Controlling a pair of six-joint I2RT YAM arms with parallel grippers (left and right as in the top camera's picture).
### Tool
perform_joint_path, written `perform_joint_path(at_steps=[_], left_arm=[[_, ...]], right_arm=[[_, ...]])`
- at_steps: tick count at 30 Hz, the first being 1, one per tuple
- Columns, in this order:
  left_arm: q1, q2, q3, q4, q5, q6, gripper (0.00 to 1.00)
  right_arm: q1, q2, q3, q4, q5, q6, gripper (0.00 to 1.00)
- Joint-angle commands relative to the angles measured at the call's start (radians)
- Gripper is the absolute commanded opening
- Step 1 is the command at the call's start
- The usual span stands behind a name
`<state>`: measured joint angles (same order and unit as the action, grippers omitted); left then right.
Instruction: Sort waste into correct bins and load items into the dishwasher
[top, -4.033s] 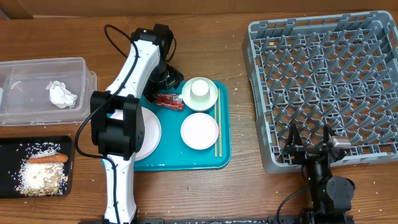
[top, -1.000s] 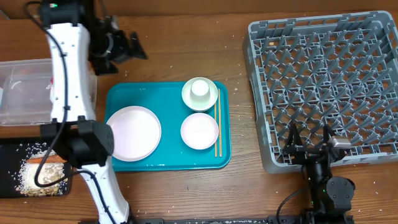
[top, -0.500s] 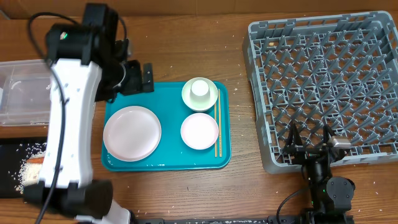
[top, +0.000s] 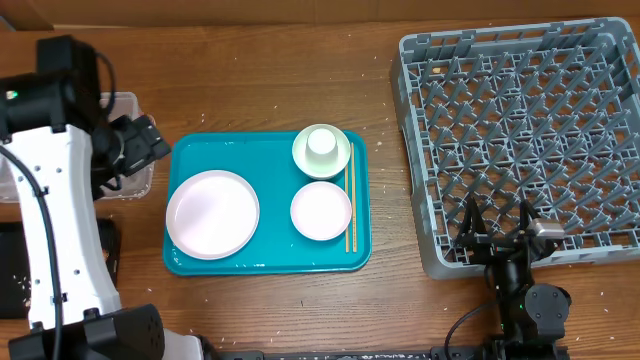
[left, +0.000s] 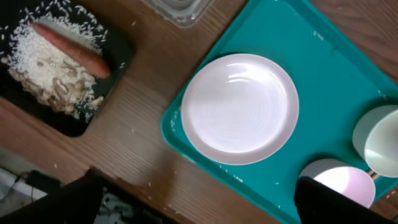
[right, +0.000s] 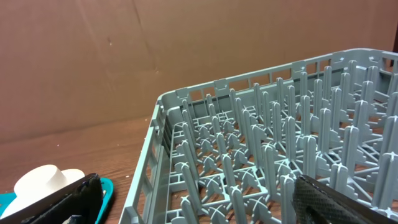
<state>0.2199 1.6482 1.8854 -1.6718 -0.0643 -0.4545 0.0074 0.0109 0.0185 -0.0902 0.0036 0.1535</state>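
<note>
Four white pieces wait on the flat teal tray (top: 270, 160): a large round white plate (top: 212, 214), a small white cup (top: 321, 143) sitting in one small round white dish (top: 325, 171), and a second small white dish (top: 321, 211) with a pair of thin wooden chopsticks (top: 349, 205) just beside it. The large square grey plastic dish rack (top: 520, 140) to the right holds nothing. A small orange carrot (left: 71, 48) and whitish rice scraps (left: 43, 68) lie in the shallow black tray (left: 118, 53), so sorting looks done and loading not yet begun. The left tool (left: 199, 182) hangs by the end of the clear plastic tub (left: 177, 7), fingers wide apart and empty. The right tool (top: 497, 228), likewise spread and empty, sits at the rack's near edge. Next comes, likely, a pinch on a rim. The plate lies flat, close to the tray's left lip, leaving a finger little room there. Bare table (top: 385, 290) between tray and rack offers open passage.
</note>
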Motion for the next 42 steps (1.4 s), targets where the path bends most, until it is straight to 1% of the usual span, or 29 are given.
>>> perform_joint_path(at_steps=[1, 4, 5, 6, 7, 42], left_arm=[[0.028, 0.002, -0.007, 0.0, 0.013, -0.025, 1.0], [0.027, 0.002, -0.007, 0.004, 0.013, -0.025, 1.0], [0.027, 0.002, -0.007, 0.004, 0.052, -0.026, 1.0], [0.027, 0.002, -0.007, 0.014, 0.127, -0.025, 1.0], [0.028, 0.002, -0.007, 0.019, 0.135, -0.025, 1.0], [0.028, 0.002, -0.007, 0.024, 0.135, -0.024, 1.0]], right_arm=[[0.004, -0.008, -0.011, 0.006, -0.006, -0.005, 1.0], [0.005, -0.008, -0.01, 0.006, -0.006, -0.005, 1.0], [0.004, -0.008, -0.011, 0.006, -0.006, -0.005, 1.0], [0.004, -0.008, -0.011, 0.006, -0.006, -0.005, 1.0], [0.005, -0.008, -0.011, 0.006, -0.006, -0.005, 1.0], [0.005, -0.008, -0.011, 0.006, -0.006, -0.005, 1.0]])
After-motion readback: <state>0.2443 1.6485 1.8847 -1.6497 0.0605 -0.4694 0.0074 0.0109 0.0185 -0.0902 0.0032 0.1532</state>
